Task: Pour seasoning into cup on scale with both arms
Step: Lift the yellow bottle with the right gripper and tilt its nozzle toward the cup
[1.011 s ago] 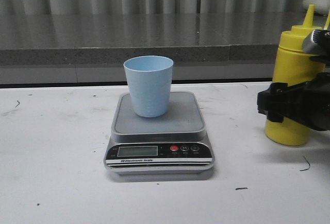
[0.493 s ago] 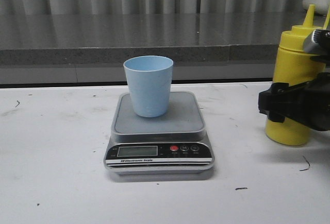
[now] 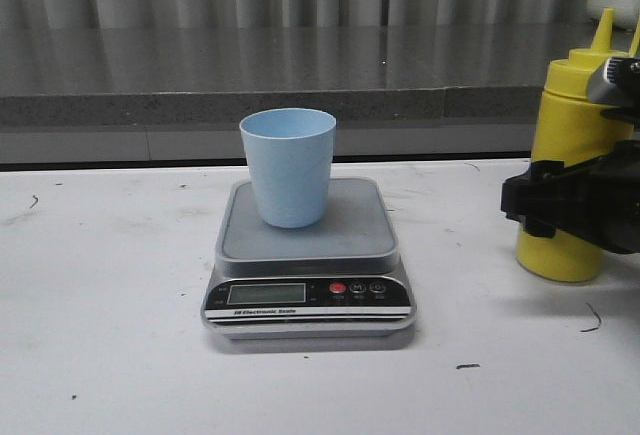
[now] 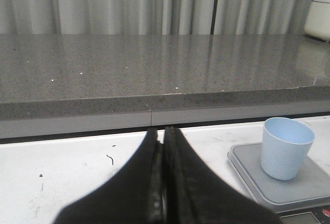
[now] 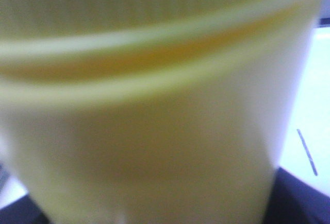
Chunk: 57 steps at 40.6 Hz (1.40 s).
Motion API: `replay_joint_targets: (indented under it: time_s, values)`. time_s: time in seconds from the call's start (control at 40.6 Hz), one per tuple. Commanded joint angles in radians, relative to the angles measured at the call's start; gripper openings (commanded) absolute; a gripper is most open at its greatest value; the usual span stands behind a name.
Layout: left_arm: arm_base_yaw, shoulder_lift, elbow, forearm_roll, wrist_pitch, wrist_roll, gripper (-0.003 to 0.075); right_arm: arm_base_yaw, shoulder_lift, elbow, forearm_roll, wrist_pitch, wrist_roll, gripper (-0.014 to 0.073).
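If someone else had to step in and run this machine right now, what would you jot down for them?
Left gripper: shut, empty, held back from the scale.
Right gripper: around the yellow squeeze bottle at the table's right edge; it is clamped. Bottle upright.
Pale blue cup: upright on the scale platform; no contents visible.
Done: cup placed, bottle reached.
Left: lift the bottle, bring it over the cup, pour.
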Motion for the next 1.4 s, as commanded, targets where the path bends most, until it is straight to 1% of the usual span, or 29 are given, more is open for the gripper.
replay_joint_targets:
  time_s: [0.0, 0.074, 0.148, 0.246, 0.394, 0.493, 0.567, 0.641, 0.764, 0.838, 0.912, 0.961, 1.257, 1.38]
  values:
    - [0.003, 0.012, -0.024, -0.011, -0.082, -0.010, -0.0020, -0.004, -0.035, -0.013, 0.000, -0.143, -0.017, 0.0164]
    - [0.003, 0.012, -0.024, -0.011, -0.082, -0.010, -0.0020, -0.004, -0.044, -0.013, -0.008, -0.143, -0.051, 0.0164]
    - [0.003, 0.012, -0.024, -0.011, -0.082, -0.010, -0.0020, -0.004, -0.070, -0.014, -0.038, -0.127, -0.139, 0.0164]
    - [0.003, 0.012, -0.024, -0.011, -0.082, -0.010, -0.0020, -0.004, -0.120, -0.027, -0.072, -0.061, -0.268, 0.0164]
    - [0.003, 0.012, -0.024, -0.011, -0.082, -0.010, -0.0020, -0.004, -0.210, -0.097, -0.073, 0.155, -0.451, 0.0164]
    - [0.003, 0.012, -0.024, -0.011, -0.082, -0.010, -0.0020, -0.004, -0.271, -0.173, -0.073, 0.305, -0.584, 0.0164]
    - [0.003, 0.012, -0.024, -0.011, -0.082, -0.010, -0.0020, -0.004, -0.310, -0.232, -0.073, 0.448, -0.679, 0.0164]
    - [0.003, 0.012, -0.024, -0.011, -0.082, -0.010, -0.0020, 0.000, -0.334, -0.294, -0.073, 0.551, -0.755, 0.0164]
    - [0.003, 0.012, -0.024, -0.011, -0.082, -0.010, -0.0020, 0.013, -0.345, -0.408, -0.073, 0.725, -0.932, 0.0164]
    - [0.003, 0.012, -0.024, -0.011, -0.082, -0.010, -0.0020, 0.026, -0.342, -0.465, -0.073, 0.821, -1.004, 0.0164]
    - [0.003, 0.012, -0.024, -0.011, -0.082, -0.010, -0.0020, 0.039, -0.342, -0.519, -0.073, 0.917, -1.059, 0.0164]
    - [0.003, 0.012, -0.024, -0.011, -0.082, -0.010, -0.0020, 0.046, -0.341, -0.550, -0.073, 0.953, -1.087, 0.0164]
    - [0.003, 0.012, -0.024, -0.011, -0.082, -0.010, -0.0020, 0.056, -0.307, -0.717, -0.081, 1.161, -1.237, 0.0164]
    - [0.003, 0.012, -0.024, -0.011, -0.082, -0.010, -0.0020, 0.060, -0.290, -0.762, -0.107, 1.218, -1.277, 0.0164]
